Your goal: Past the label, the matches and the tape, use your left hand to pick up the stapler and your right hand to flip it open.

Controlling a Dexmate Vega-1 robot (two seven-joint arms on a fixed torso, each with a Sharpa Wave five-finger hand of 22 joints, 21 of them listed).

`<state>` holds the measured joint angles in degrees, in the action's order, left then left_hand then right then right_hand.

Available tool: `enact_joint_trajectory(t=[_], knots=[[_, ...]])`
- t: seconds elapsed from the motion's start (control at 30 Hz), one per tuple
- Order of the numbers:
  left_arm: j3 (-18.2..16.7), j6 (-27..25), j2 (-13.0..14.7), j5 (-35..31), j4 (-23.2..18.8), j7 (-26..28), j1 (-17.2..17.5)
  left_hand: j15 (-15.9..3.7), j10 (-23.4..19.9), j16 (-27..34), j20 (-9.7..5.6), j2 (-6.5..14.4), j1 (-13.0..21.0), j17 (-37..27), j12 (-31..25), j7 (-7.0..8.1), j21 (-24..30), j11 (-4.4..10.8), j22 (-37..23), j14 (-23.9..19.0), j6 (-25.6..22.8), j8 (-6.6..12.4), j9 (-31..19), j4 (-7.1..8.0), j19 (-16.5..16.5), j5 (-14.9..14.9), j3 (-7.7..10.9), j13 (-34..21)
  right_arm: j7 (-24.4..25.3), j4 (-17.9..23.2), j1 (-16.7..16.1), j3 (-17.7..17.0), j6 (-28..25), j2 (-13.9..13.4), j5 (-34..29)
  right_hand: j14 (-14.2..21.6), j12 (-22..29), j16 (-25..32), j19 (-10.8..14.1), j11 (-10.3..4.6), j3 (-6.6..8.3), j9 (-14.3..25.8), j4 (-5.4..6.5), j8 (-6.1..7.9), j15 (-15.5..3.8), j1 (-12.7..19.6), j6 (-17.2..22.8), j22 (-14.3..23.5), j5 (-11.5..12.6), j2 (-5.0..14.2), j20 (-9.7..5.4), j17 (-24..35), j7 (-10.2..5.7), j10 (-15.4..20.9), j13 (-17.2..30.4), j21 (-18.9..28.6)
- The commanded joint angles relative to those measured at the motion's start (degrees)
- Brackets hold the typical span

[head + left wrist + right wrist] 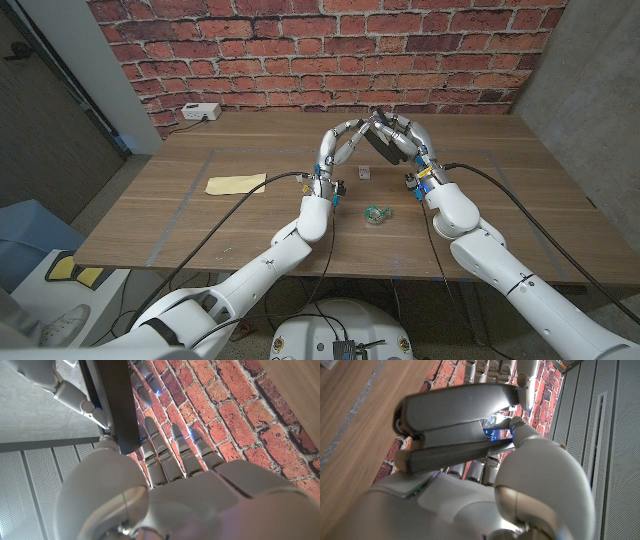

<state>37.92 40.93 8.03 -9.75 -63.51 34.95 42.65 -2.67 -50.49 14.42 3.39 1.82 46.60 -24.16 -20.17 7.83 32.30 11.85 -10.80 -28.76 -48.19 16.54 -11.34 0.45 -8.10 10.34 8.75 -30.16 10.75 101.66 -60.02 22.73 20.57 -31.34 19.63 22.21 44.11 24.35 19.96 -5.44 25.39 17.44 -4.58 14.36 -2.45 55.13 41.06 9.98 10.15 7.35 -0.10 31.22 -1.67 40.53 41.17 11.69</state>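
Observation:
Both hands are raised above the table's far middle with the dark grey stapler [382, 140] between them. My left hand [345, 140] holds it from the left, and its thumb and straight fingers [165, 455] flank the dark bar of the stapler [120, 405]. From the other side my right hand [408, 140] grips it, thumb and fingers closed around the stapler [460, 420]. In the right wrist view its top arm stands a little apart from its base at one end. Below the hands lie the matches [364, 172] and the roll of tape [376, 213]. The yellow label [235, 184] lies to the left.
A white box [200, 111] with a cable sits at the table's back left corner by the brick wall [330, 50]. Cables trail along both forearms. Pale tape lines mark a rectangle on the wooden table [500, 200].

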Motion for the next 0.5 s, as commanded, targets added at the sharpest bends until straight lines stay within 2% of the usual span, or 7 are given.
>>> enact_joint_trajectory(t=[0.03,0.1,0.23,0.5], knots=[[0.47,-0.86,0.31,1.17,-1.35,-1.69,0.5,-9.9,-3.87,0.57,0.07,3.32,3.88,-0.03,-0.63,0.8,-0.44,0.23,-0.33,-0.68,-4.01,1.04,-0.01,-2.4,-0.43,0.38,2.68,-0.33,-0.07,0.46,-0.64,-0.21,0.62,-0.25,0.01,0.38,0.39,-0.12,0.21,-5.75,0.21,0.14,0.32,-0.03,-10.78,3.46,5.05,0.18,-0.14,3.97,0.23,0.16,-4.79,5.7,0.08,0.14],[0.38,-0.96,0.21,1.93,-1.66,-2.16,0.74,-10.14,-4.93,0.78,0.33,4.81,6.31,-0.24,-0.65,0.97,-0.61,0.28,-0.34,-0.53,-5.0,1.22,0.0,-4.02,-0.28,0.42,4.28,-0.48,0.01,0.55,-0.8,-0.3,0.84,-0.3,-0.13,0.42,0.41,-0.13,0.21,-5.63,0.24,0.17,0.3,-0.04,-10.84,3.51,5.15,0.18,-0.13,4.01,0.23,0.18,-4.79,5.65,0.1,0.14],[0.15,-1.88,0.32,3.87,-2.97,-3.81,1.44,-10.37,-7.43,1.68,-0.08,6.52,10.25,-0.94,-1.05,1.25,-0.69,0.25,-0.35,-0.99,-7.6,2.18,-0.17,-6.92,-0.41,0.28,6.46,-0.8,-0.17,0.56,-1.01,-0.52,1.37,-0.02,0.66,0.45,0.45,-0.14,0.22,-5.59,0.2,0.21,0.26,-0.15,-10.82,3.54,5.12,0.18,-0.14,3.95,0.2,0.26,-4.77,5.64,0.08,0.14],[-0.56,-3.63,0.75,6.23,-5.66,-5.59,3.09,-10.69,-9.24,3.04,-0.06,7.82,12.75,-1.95,-1.24,0.19,-0.57,0.33,-0.39,-2.48,-7.52,2.19,-0.4,-8.43,-0.82,0.29,8.04,-1.19,-0.08,0.01,-1.19,-0.49,2.75,1.07,1.23,0.5,0.47,-0.21,0.25,-5.59,0.23,0.27,0.26,-0.26,-10.8,3.58,5.14,0.18,-0.14,4.0,0.14,0.31,-4.81,5.61,0.01,0.15]])
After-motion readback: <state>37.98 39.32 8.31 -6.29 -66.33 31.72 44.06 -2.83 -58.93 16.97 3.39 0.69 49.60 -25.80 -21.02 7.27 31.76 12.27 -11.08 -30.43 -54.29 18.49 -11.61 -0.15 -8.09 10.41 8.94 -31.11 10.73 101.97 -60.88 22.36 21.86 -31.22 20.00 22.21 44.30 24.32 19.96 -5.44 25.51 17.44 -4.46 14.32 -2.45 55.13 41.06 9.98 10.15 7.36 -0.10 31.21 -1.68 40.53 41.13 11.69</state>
